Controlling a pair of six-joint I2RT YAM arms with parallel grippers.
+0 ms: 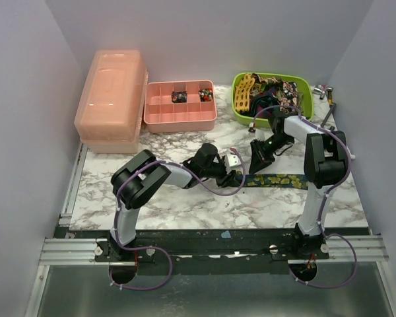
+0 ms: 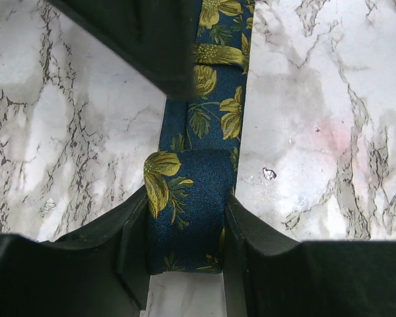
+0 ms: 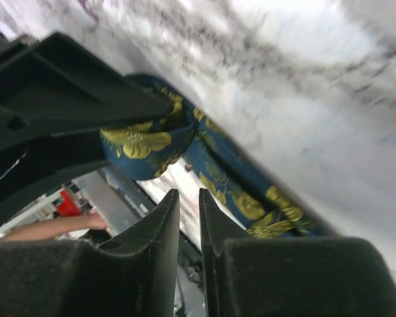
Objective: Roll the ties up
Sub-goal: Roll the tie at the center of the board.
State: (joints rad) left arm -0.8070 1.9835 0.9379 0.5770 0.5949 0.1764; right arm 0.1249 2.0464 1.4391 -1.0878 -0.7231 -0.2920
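Rolling the navy tie (image 1: 277, 179): left jaws clamp the started roll, the rest lies flat toward the counter's (image 1: 185, 205) right edge. Right jaws closed, empty. Next move likely needs turning the roll onward, straight.

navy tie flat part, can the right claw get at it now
Probably yes: the right claw hangs empty close by the navy tie, nothing between; the left claw only pinches its rolled end.
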